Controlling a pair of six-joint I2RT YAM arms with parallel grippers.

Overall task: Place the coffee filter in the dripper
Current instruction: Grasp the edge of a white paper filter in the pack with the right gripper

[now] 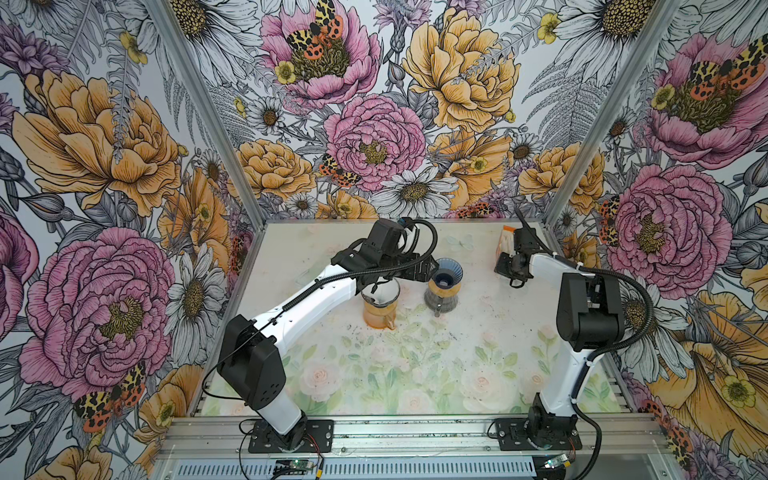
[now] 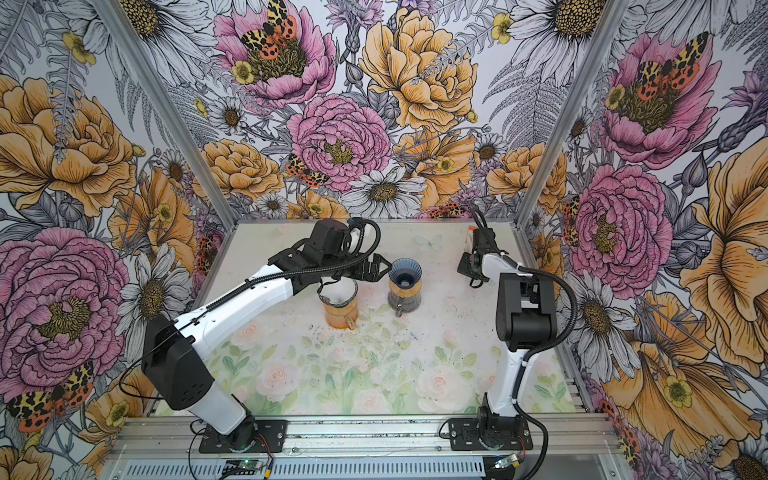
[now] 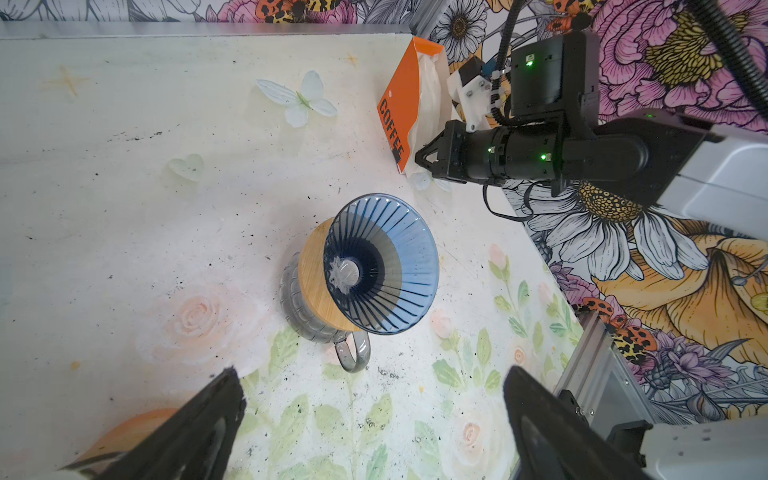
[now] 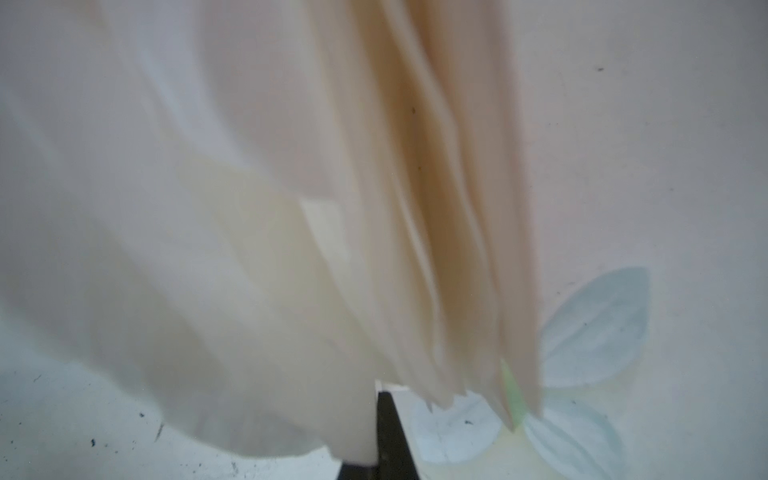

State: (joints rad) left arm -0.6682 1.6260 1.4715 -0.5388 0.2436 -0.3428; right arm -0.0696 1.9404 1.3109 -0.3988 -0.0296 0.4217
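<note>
- White paper coffee filter (image 4: 208,291) stands at the orange cardboard box (image 3: 399,95), its edge pinched by the closed right gripper (image 3: 419,160).
- Blue ribbed glass dripper (image 3: 386,266) stands apart, mid-table.
- Left gripper (image 3: 372,374) hovers beside it, jaws wide.

Blue ribbed dripper (image 3: 395,291), orange packet (image 3: 401,89)

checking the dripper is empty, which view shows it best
Left wrist view: the dripper sits mid-frame, ribbed inside bare. Both top views show the dripper small; the right wrist view shows coffee filters instead.
</note>
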